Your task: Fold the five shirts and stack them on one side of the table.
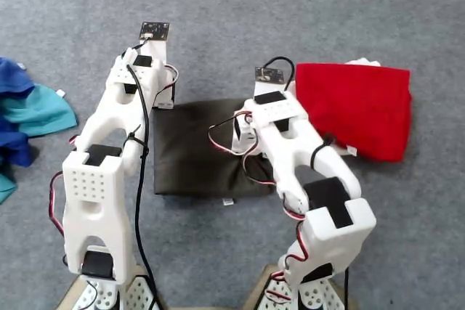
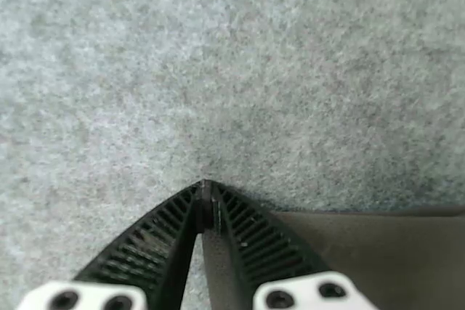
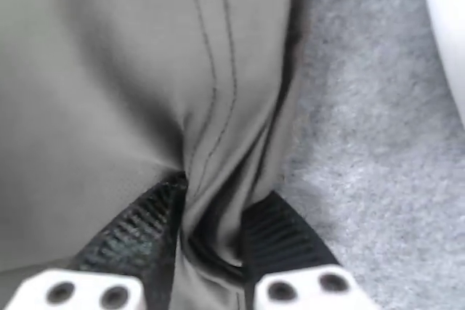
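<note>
Two arms: white, blocky plastic with looped wires. The left arm [image 1: 102,165] is over the dark shirt's far left corner and the right arm [image 1: 305,150] over its right edge.
Tabletop [image 1: 290,19]: covered in fuzzy grey felt.
Dark shirt [image 1: 196,150]: one, smooth olive-black cloth folded to a flat rectangle, lying between the arms.
Red shirt [image 1: 356,107]: one, soft, folded square, to the right of the dark one, with a bit of white cloth [image 1: 363,62] showing behind it.
Heap [image 1: 29,110]: crumpled blue and teal shirts at the left edge; their number is unclear.
Left fingers [image 2: 160,237]: ribbed black, tips together at the shirt's corner; I cannot tell whether they nip any cloth.
Right fingers [image 3: 138,230]: narrow, pinching a stitched fold of the dark shirt.
</note>
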